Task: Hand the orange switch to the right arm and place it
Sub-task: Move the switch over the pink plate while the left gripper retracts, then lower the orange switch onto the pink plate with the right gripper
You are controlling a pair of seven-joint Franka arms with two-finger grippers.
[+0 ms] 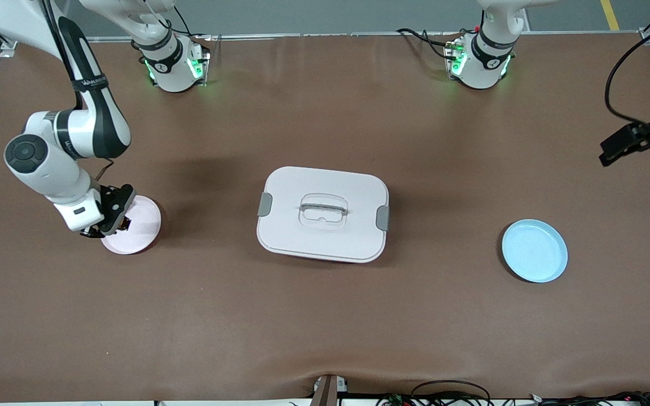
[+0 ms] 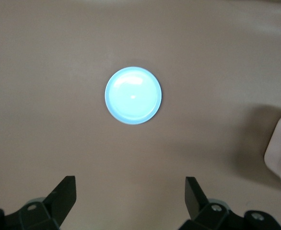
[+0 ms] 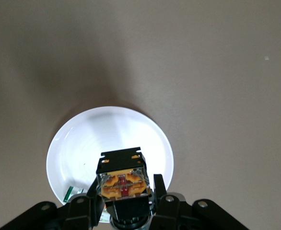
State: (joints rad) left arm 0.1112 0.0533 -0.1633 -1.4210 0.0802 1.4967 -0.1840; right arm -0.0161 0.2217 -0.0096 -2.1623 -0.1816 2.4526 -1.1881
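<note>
— Where is the orange switch (image 3: 122, 179) at this moment?

— In the right hand (image 3: 126, 201). The fingers (image 3: 158, 189) are closed against its black body, and the right wrist view shows its clear, orange-banded face looking out over the pale pink plate (image 1: 140, 225). The hand hangs well above that plate's rim, at the right arm's end of the desk (image 1: 325, 316).

— Is the switch touching the plate?

— No, the hand holds it well clear; in the front view the hand hides most of it, with only a speck of orange showing at the fingertips.

— And the left hand (image 1: 624, 144)?

— It waits up in the air at the left arm's end of the desk. Its fingers (image 2: 64, 194) are spread wide with nothing between them, and its wrist camera looks down on the light blue plate (image 1: 534, 251), which has nothing on it.

— What lies between the two plates?

— A white lidded box (image 1: 323, 214), with grey latches at its two ends and a recessed handle in the lid. It sits well apart from the pink plate, and the blue plate lies slightly nearer to the front camera than the box.
</note>
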